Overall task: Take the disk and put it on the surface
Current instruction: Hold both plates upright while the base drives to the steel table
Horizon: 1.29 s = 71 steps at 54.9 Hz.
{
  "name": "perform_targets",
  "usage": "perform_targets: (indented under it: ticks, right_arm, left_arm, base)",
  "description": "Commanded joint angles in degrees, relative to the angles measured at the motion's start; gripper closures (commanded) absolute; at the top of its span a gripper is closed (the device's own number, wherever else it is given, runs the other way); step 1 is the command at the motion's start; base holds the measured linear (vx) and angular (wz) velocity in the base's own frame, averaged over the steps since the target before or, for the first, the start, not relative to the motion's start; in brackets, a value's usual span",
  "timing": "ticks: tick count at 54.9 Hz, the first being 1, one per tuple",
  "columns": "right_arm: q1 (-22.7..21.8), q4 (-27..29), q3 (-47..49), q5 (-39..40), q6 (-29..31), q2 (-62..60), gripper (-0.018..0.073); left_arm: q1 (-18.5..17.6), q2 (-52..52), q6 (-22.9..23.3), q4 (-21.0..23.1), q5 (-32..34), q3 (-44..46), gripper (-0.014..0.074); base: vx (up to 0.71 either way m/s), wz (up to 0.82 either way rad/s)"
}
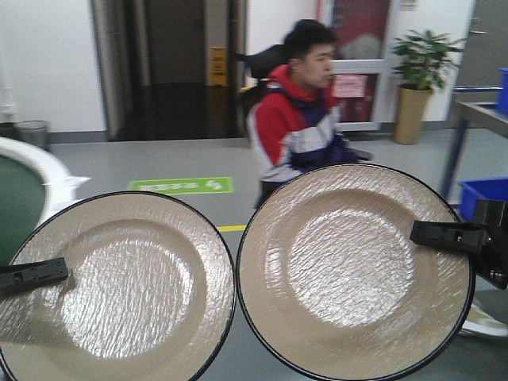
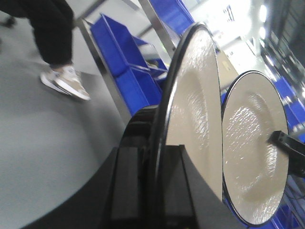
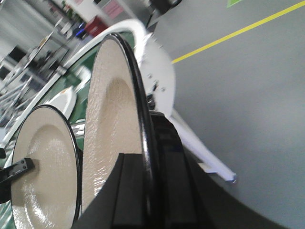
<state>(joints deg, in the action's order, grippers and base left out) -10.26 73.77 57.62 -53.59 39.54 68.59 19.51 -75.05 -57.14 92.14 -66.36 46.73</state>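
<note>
Though blurred, man (image 1: pixel 300 119) behind right disk (image 1: pixel 349 270)

We are counting two disks, the left disk (image 1: pixel 119 290) at eight o'clock and the right disk (image 1: pixel 349 270) at four, one person (image 1: pixel 305 111) at one, one potted plant (image 1: pixel 421 79) at two.

Black two-finger grippers, left and right arm ends.
Left gripper (image 1: pixel 49 272): flat black bar finger, small round screw recesses on face. Right gripper (image 1: pixel 432 232): matching bar, pale dots at screw points, boxy black housing (image 1: pixel 494 242) behind. Up close, left fingers (image 2: pixel 125 188) and right fingers (image 3: pixel 167 155): thick square-edged slabs, glossy black, rounded dark body below.
</note>
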Motion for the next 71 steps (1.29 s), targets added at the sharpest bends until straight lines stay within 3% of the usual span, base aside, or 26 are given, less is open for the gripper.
perform_targets:
  ticks: [1, 31, 71]
  right_arm:
    - [-0.24, 7.15, 2.02, 0.25, -0.49, -2.01, 0.0568]
    - [-0.07, 7.15, 2.02, -0.06, -0.49, -2.38, 0.0568]
    - [-0.07, 7.15, 2.02, -0.06, -0.49, -2.38, 0.0568]
  left_arm:
    - [-0.23, 1.91, 0.8, 9.74, -4.23, 1.6, 0.0597]
    - [-0.23, 1.91, 0.8, 9.74, -4.23, 1.6, 0.0597]
    - [-0.23, 1.91, 0.8, 9.74, -4.23, 1.6, 0.0597]
  base:
    - [0.11, -0.67]
    - [0.21, -0.49]
    - [0.42, -0.13]
